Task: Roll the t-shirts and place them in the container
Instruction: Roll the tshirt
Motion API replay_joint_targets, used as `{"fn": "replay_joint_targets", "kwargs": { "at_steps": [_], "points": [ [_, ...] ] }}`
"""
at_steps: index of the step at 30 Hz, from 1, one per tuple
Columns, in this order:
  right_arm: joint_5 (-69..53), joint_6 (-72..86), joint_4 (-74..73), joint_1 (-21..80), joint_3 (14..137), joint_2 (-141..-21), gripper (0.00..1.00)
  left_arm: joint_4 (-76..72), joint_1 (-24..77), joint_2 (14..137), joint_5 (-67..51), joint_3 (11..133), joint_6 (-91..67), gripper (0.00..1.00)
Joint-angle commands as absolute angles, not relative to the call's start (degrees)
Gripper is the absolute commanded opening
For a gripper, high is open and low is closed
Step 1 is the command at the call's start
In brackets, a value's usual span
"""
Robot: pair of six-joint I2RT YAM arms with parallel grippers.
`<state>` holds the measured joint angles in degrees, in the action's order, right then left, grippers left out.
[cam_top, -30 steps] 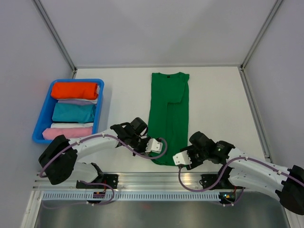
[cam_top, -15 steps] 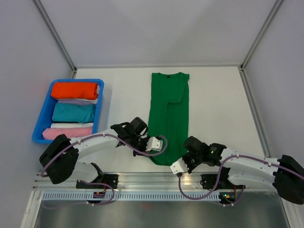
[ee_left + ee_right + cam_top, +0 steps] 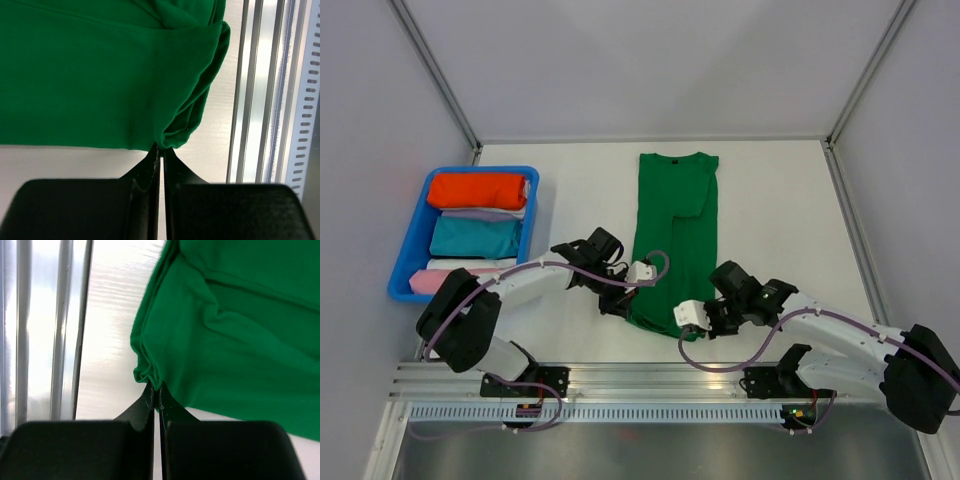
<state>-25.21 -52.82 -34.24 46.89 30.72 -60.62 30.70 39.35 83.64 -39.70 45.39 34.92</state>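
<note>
The green t-shirt [image 3: 676,225] lies folded lengthwise into a narrow strip in the middle of the white table, collar at the far end. My left gripper [image 3: 626,306] is shut on the near-left corner of its hem, and the cloth bunches at the tips in the left wrist view, where the gripper [image 3: 161,148] pinches the t-shirt [image 3: 95,75]. My right gripper [image 3: 697,323] is shut on the near-right corner; in the right wrist view the gripper [image 3: 155,390] nips a gathered fold of the t-shirt [image 3: 235,340]. The near hem is raised off the table between the two grippers.
A blue bin [image 3: 409,272] at the left holds an orange-red bundle [image 3: 477,190], a teal bundle [image 3: 475,237], a pink one [image 3: 460,279] and pale cloth between them. An aluminium rail [image 3: 620,380] runs along the table's near edge. Grey walls enclose the table.
My right gripper has shut on the hem's near-right corner. Both grippers have moved only a little. The left grip is unchanged.
</note>
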Motion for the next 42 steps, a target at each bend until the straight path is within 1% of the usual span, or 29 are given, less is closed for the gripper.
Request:
{"fn": "replay_joint_targets", "kwargs": {
  "at_steps": [1, 8, 16, 17, 19, 20, 22, 23, 24, 25, 26, 27, 28, 30, 31, 34, 35, 37, 38, 40, 42],
  "points": [
    [-29.88, -45.10, -31.99, 43.60, 34.10, -61.78, 0.00, 30.76, 38.24, 86.38, -43.33, 49.30, 32.70, 0.02],
    [-27.69, -38.85, -25.85, 37.72, 32.87, -61.70, 0.00, 28.83, 35.69, 90.96, -42.01, 51.68, 32.87, 0.02],
    [-19.17, -31.22, -21.37, 35.25, 33.75, -65.38, 0.01, 25.05, 33.40, 92.99, -38.59, 52.20, 32.87, 0.02],
    [-18.29, -30.24, -20.84, 35.07, 34.01, -65.83, 0.07, 24.87, 33.14, 93.25, -38.50, 52.29, 32.96, 0.02],
    [-17.23, -28.14, -19.61, 34.63, 34.54, -66.97, 0.10, 24.44, 32.96, 93.25, -37.88, 52.21, 33.75, 0.02],
    [-16.53, -27.43, -19.08, 34.45, 34.63, -67.23, 0.19, 24.26, 32.87, 93.34, -37.79, 52.12, 34.27, 0.02],
    [-13.03, -24.19, -17.24, 33.67, 34.72, -67.76, 0.29, 23.65, 32.87, 93.25, -37.09, 52.12, 34.28, 0.02],
    [-12.57, -23.56, -16.79, 33.40, 34.72, -67.68, 0.34, 23.64, 32.87, 93.25, -37.09, 52.12, 34.36, 0.04],
    [-12.39, -22.77, -16.35, 33.05, 34.80, -67.41, 0.37, 23.64, 32.87, 93.08, -36.92, 52.12, 34.71, 0.06],
    [-12.13, -22.15, -15.83, 32.09, 34.89, -67.15, 0.41, 23.21, 32.87, 93.08, -36.74, 52.12, 34.80, 0.10],
    [-12.04, -20.58, -15.65, 31.56, 34.98, -66.97, 0.49, 22.94, 32.87, 93.08, -36.48, 52.12, 34.89, 0.12],
    [-11.95, -19.78, -15.47, 31.29, 35.07, -66.36, 0.52, 22.68, 32.87, 93.08, -35.78, 52.12, 34.72, 0.16],
    [-11.95, -18.99, -15.47, 30.42, 35.33, -66.01, 0.52, 21.72, 32.87, 93.08, -35.16, 52.12, 34.46, 0.29],
    [-11.78, -17.14, -16.17, 29.71, 35.77, -65.05, 0.52, 20.48, 32.87, 92.90, -33.06, 51.94, 33.32, 0.45],
    [-10.65, -15.83, -16.08, 29.18, 36.29, -64.60, 0.50, 19.35, 32.87, 92.64, -32.09, 51.86, 32.96, 0.54],
    [-10.28, -10.47, -16.17, 27.26, 37.09, -62.15, 0.49, 17.23, 32.87, 91.15, -26.91, 51.50, 32.00, 0.58],
    [-9.50, -9.15, -15.74, 26.90, 37.09, -61.36, 0.47, 15.92, 32.87, 90.62, -23.33, 51.42, 31.38, 0.58],
    [-5.56, -0.82, -15.03, 26.19, 37.96, -58.63, 0.45, 15.21, 32.87, 88.35, -20.75, 51.59, 31.55, 0.56],
    [-3.62, 2.25, -15.64, 25.93, 38.84, -58.10, 0.42, 15.29, 32.87, 87.29, -20.05, 51.85, 31.90, 0.54],
    [-1.41, 6.74, -20.11, 25.32, 42.60, -58.09, 0.39, 16.08, 33.05, 84.65, -20.82, 52.56, 32.87, 0.50],
    [-2.10, 11.14, -24.93, 25.23, 44.99, -58.62, 0.36, 18.44, 33.66, 80.26, -24.94, 52.12, 35.23, 0.49]
  ]
}}
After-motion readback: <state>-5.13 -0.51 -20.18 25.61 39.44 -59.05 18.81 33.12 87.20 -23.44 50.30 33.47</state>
